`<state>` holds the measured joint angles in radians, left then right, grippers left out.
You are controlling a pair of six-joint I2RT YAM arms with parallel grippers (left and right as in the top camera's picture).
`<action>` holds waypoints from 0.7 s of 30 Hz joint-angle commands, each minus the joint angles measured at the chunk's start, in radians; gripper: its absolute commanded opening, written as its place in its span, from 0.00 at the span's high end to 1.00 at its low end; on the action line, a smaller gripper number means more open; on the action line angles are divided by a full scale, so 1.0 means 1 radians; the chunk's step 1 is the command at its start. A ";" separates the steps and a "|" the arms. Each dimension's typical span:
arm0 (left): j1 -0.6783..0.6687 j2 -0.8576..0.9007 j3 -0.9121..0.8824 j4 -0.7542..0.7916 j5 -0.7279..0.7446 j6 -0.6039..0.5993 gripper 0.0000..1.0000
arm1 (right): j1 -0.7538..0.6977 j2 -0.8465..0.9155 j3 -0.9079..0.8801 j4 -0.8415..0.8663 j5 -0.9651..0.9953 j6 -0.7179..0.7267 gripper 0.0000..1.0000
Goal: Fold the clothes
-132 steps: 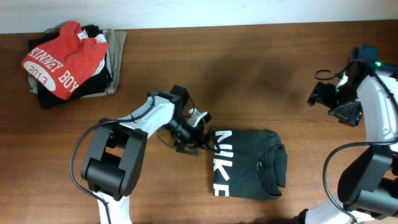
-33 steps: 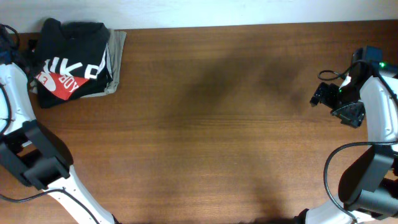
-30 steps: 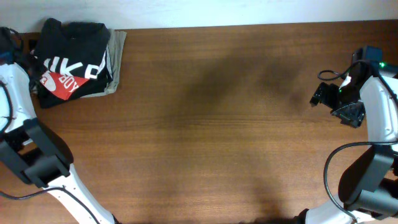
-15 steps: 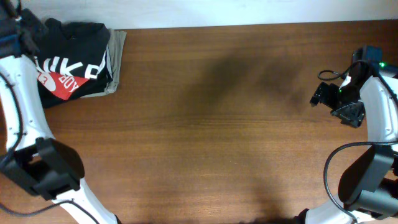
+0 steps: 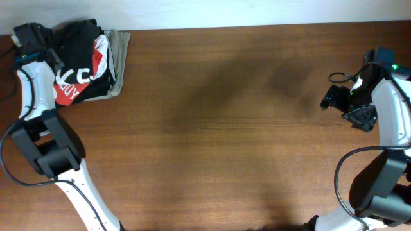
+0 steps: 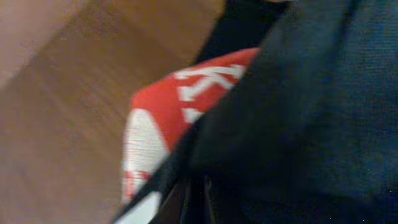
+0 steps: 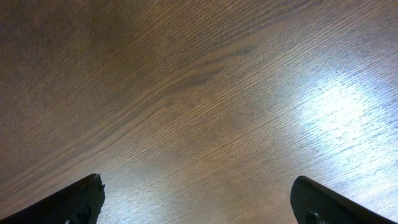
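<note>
From above, the left gripper sits at the back left corner of the pile of clothes in the far left corner of the table. Half a second ago the black T-shirt lay flat and folded on top of that pile with its white letters up. Now it is bunched toward the back, and more of the red T-shirt shows beside it. The beige garment lies along the pile's right side as before. Whether the left jaws are together, apart or caught on cloth cannot be told from here. The right arm has not moved at the far right edge.

The right part of the left wrist view is filled with blurred dark cloth over red cloth, with bare wood at left. No fingers show.

In the right wrist view, the right gripper stands wide apart over bare wood, holding nothing.

The shirt looks delivered, but the withdrawing arm seems to have dragged it, so the fold may need tidying.
</note>
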<state>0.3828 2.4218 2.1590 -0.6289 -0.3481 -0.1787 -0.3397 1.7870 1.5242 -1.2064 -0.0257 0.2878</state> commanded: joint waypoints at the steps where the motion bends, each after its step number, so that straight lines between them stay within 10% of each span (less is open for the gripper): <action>1: 0.016 -0.109 0.026 -0.011 -0.069 0.015 0.91 | -0.001 -0.006 0.017 -0.001 0.012 0.006 0.01; 9: -0.038 -0.224 -0.005 -0.093 0.441 0.016 0.85 | -0.001 -0.006 0.017 -0.001 0.012 0.006 0.01; 21: -0.114 -0.172 -0.282 0.045 0.239 0.016 0.83 | -0.001 -0.006 0.017 -0.001 0.012 0.006 0.01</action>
<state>0.2646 2.2036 1.8969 -0.5732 0.0132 -0.1753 -0.3397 1.7870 1.5242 -1.2064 -0.0257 0.2882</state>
